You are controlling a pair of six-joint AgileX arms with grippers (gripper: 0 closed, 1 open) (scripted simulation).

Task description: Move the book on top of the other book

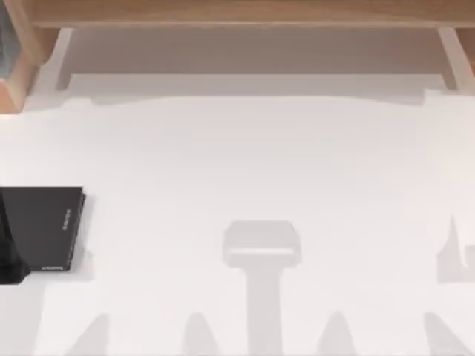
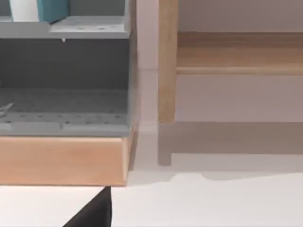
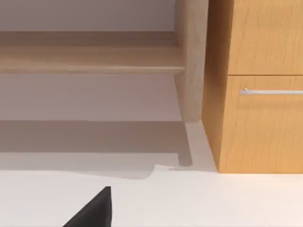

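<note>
On the left side of the white bench (image 1: 245, 156), seen from above, lies the other book (image 1: 43, 230). It is thin, flat and black, with tiny white letters along its right edge, and the edge of the picture cuts it off. The bench top is smooth and plain, and soft grey shadows lie across its near part. Along the far side runs a long wooden shelf board (image 1: 237, 11), light brown and smooth. In the left wrist view, the book (image 2: 53, 9) is up on a grey shelf (image 2: 64, 28) inside a wooden box, well apart from the black book. Its cover is teal-blue, and a white part sits just beside the blue; I cannot tell if that is its pages. The grey shelf has rows of little holes, and a second grey shelf (image 2: 61, 113) like it sits lower down. A thick wooden rim (image 2: 61, 161) runs under the shelves, and a straight wooden post (image 2: 167, 61) stands next to them. A black wedge of the left hand (image 2: 94, 213) shows low over the bench, and I cannot tell if it is open or closed. In the right wrist view, a black wedge of the right hand (image 3: 94, 213) shows the same way, and I cannot tell there either. Past it stands a wooden cabinet (image 3: 260, 38) with a thin silver handle (image 3: 272, 91).
</note>
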